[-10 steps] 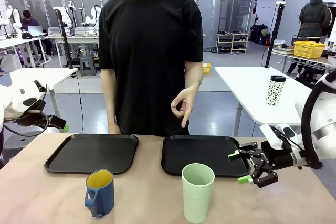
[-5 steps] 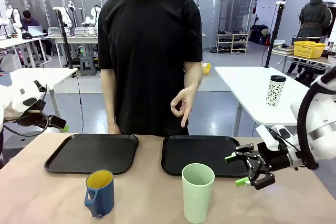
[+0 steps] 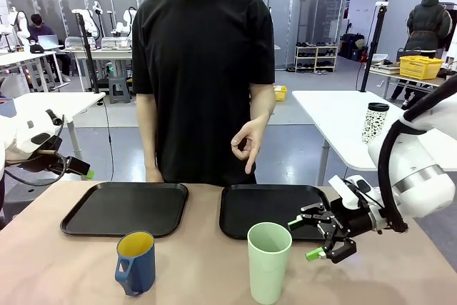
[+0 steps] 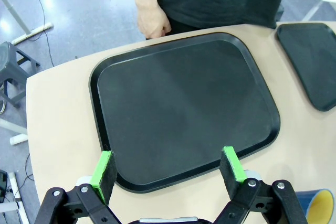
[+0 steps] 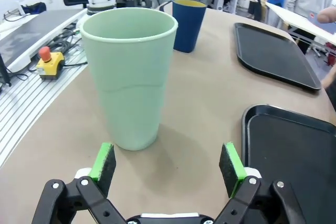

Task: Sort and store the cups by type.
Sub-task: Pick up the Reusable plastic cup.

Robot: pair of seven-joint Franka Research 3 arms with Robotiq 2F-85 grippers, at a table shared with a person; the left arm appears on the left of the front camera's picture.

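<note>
Green tumbler [image 5: 128, 77] stands just ahead of the right fingers [image 5: 103, 163], spread wide and empty.

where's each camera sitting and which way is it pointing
Front: fixed on the robot's side, facing the person across the table; right arm and open right gripper show.
Left wrist: looking down past the open left gripper onto the left tray.
Right wrist: low, looking past its own fingers at the green tumbler, blue mug behind.
Shared: front and right wrist both show green tumbler and blue mug.
</note>
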